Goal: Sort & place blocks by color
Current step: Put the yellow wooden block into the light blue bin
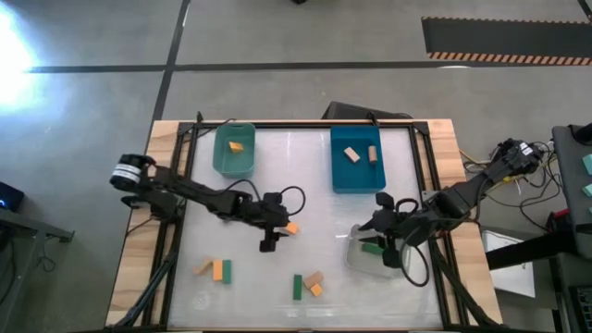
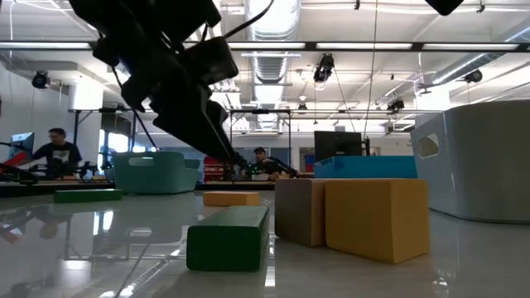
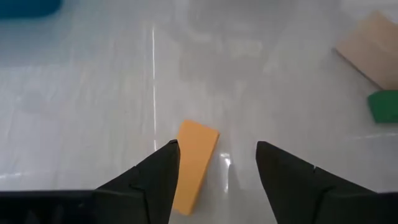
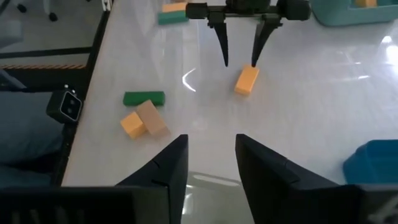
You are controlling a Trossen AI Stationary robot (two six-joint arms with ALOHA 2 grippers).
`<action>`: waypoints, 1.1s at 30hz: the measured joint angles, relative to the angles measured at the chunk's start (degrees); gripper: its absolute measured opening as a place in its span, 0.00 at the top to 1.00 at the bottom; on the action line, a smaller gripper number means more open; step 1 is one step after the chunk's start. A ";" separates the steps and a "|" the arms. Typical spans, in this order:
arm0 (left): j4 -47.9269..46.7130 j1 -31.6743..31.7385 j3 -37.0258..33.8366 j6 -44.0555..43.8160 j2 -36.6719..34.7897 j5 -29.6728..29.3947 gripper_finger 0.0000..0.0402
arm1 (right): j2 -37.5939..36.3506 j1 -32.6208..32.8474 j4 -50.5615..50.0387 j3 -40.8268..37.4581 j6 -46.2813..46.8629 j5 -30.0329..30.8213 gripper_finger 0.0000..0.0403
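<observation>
My left gripper (image 1: 277, 233) is open and low over the table's middle. An orange block (image 3: 193, 165) lies flat between its fingers, close to one of them; the right wrist view shows the same orange block (image 4: 247, 79) under one fingertip. My right gripper (image 4: 211, 162) is open over the far edge of the clear bin (image 1: 363, 261), which holds a green block (image 1: 370, 247). A tan, an orange and a green block (image 1: 216, 270) lie together near the left front. Another three (image 1: 310, 285) lie at the front middle. My left gripper comes at the orange block from above, slanting, with one finger (image 3: 163, 168) right beside the block's long side (image 3: 184, 163). Whether that finger touches the block, I cannot tell. The block lies flat on the table.
A teal bin (image 1: 234, 162) at the far left holds an orange block. A blue bin (image 1: 340, 176) at the far right holds two tan blocks. A black frame edges the white table. In the low view, people sit in the room beyond.
</observation>
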 joint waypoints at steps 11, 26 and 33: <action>1.70 1.70 -0.04 2.48 1.41 0.39 0.38 | 0.13 0.00 -0.18 -0.11 0.79 0.04 0.57; 5.02 2.98 -0.11 4.07 8.04 2.95 0.39 | 0.17 0.00 -0.18 -0.17 1.64 0.06 0.54; 5.35 2.98 -0.13 4.07 8.83 2.97 0.47 | 0.17 0.00 -0.17 -0.17 1.98 0.07 0.54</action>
